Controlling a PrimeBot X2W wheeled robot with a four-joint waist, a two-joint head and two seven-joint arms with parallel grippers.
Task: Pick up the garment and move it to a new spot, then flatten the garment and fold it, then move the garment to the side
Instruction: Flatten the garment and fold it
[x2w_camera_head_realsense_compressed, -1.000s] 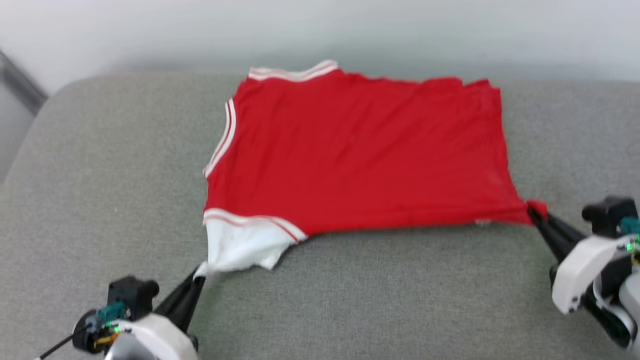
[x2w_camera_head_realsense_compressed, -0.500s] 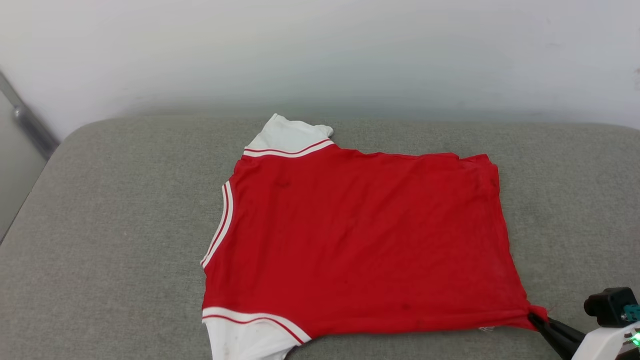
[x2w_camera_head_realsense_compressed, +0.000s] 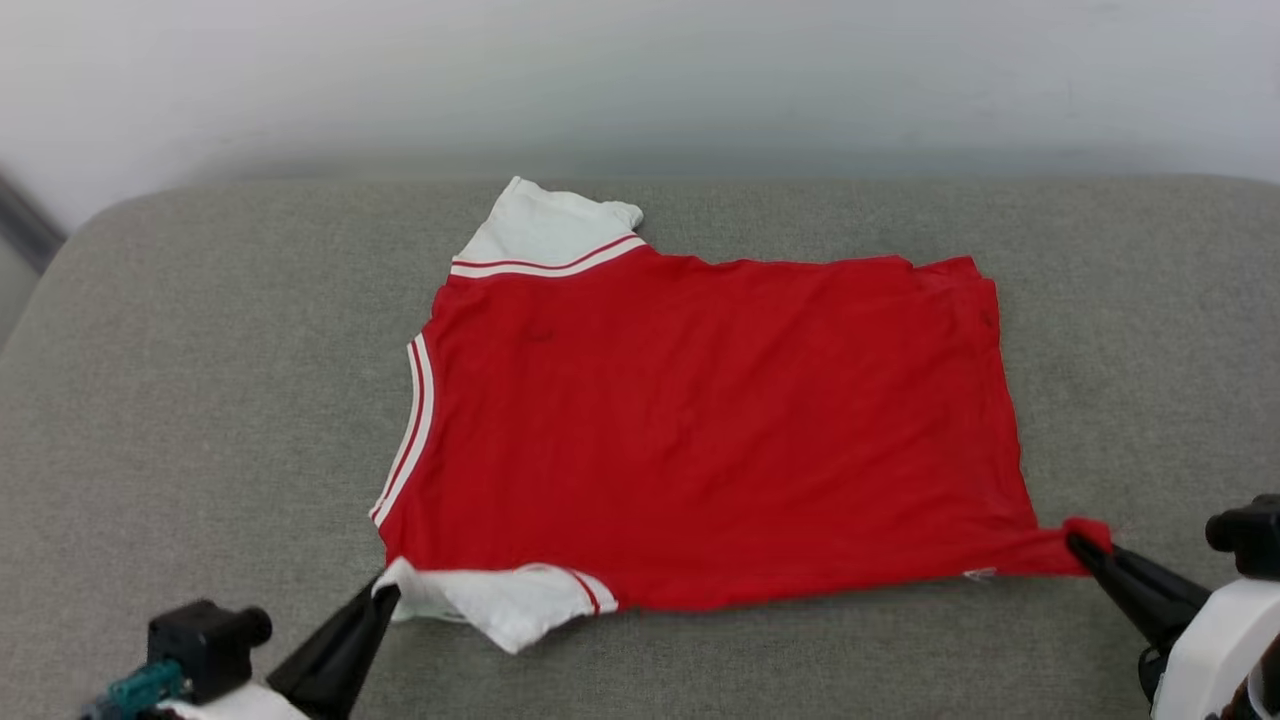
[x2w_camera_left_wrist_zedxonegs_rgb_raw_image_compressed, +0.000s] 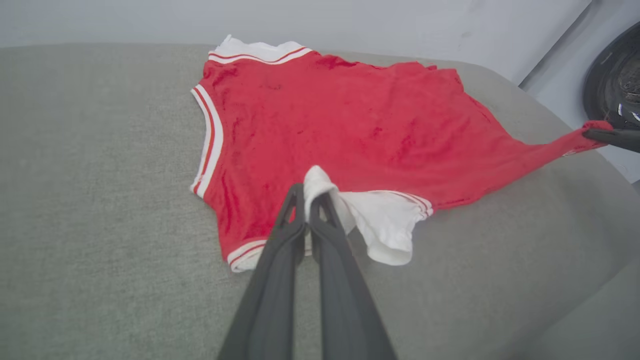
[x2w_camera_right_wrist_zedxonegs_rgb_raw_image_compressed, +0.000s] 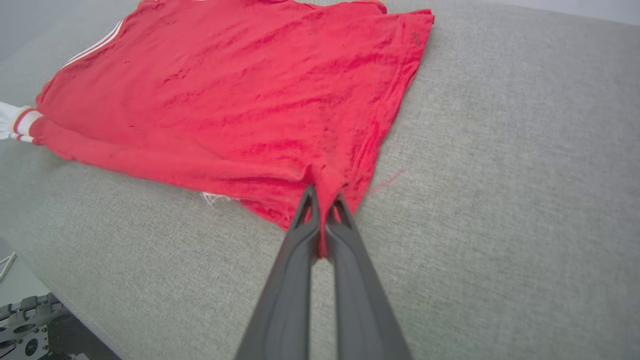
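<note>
The garment lies spread on the grey cushion, plain red face up, neck to the left, hem to the right. One white sleeve lies flat at the far edge. The near white sleeve is curled, and my left gripper is shut on its tip; the left wrist view shows the white cloth pinched between the fingers. My right gripper is shut on the near hem corner, with red cloth bunched between its fingers. No lettering shows.
The grey cushion runs to a pale wall behind. Its front edge drops off near my arms. A dark round object stands past the cushion's right end in the left wrist view. Metal parts sit below the cushion's edge.
The head camera tilted up and then partly back down. My left gripper pulled the near white sleeve inward, so it now lies curled and narrower. The right gripper keeps its hold on the hem corner.
</note>
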